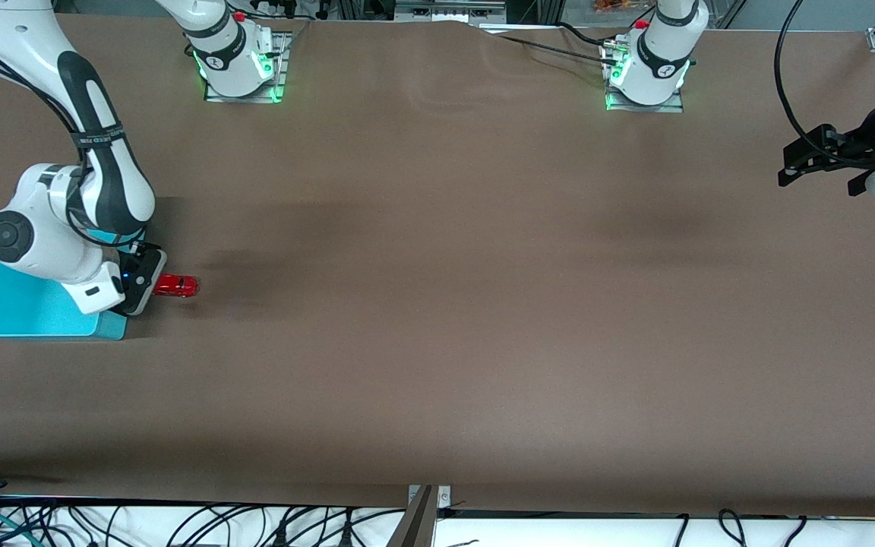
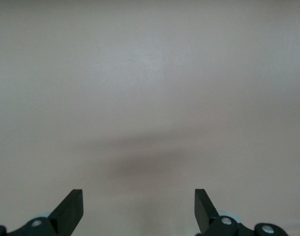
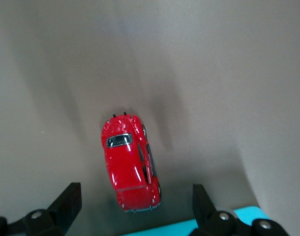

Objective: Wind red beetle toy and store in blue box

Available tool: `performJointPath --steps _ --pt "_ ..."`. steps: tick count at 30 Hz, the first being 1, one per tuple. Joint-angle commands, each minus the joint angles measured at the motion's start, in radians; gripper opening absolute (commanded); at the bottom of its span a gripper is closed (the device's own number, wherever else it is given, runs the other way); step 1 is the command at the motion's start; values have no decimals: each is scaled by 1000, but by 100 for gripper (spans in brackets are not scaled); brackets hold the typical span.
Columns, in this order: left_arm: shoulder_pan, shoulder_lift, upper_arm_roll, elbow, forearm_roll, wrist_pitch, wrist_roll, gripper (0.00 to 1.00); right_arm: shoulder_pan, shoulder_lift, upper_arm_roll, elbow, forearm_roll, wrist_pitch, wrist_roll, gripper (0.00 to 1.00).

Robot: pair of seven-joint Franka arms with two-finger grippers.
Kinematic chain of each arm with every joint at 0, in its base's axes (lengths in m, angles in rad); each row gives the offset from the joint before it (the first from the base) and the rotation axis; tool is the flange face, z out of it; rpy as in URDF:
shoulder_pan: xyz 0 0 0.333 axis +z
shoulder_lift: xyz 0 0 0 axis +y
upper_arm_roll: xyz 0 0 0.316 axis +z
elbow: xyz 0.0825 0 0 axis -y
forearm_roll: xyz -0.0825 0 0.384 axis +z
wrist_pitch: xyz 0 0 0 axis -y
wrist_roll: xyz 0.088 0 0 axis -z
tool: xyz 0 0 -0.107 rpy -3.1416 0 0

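The red beetle toy (image 1: 176,286) lies on the brown table right beside the blue box (image 1: 27,313), on the side toward the left arm's end. My right gripper (image 1: 146,287) hangs low over the box's edge and the toy. In the right wrist view the right gripper (image 3: 135,204) is open, and one end of the toy (image 3: 130,162) reaches in between the fingers (image 3: 69,201) without touching them. A strip of the box (image 3: 238,219) shows by one finger. My left gripper (image 1: 788,167) waits at the left arm's end of the table, open and empty (image 2: 139,204).
The right arm's wrist and forearm (image 1: 65,228) cover much of the blue box. The brown table (image 1: 437,304) stretches bare between the two arms. Cables (image 1: 179,524) hang along the table edge nearest the front camera.
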Motion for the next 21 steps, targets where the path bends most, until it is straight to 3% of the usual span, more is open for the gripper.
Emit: performJointPath --steps 1,4,15,21 --pt "6 22 1 35 -30 -26 -28 100 -16 9 7 -52 -8 104 -88 100" --pt "6 23 -1 38 -30 -26 -33 100 -25 26 9 -52 -8 135 -128 100" --pt "11 23 1 39 -28 -26 -35 100 -28 38 13 -61 -8 178 -174 83" --pt "8 23 -2 39 -19 -24 -35 100 -26 40 16 -61 -8 176 -174 79"
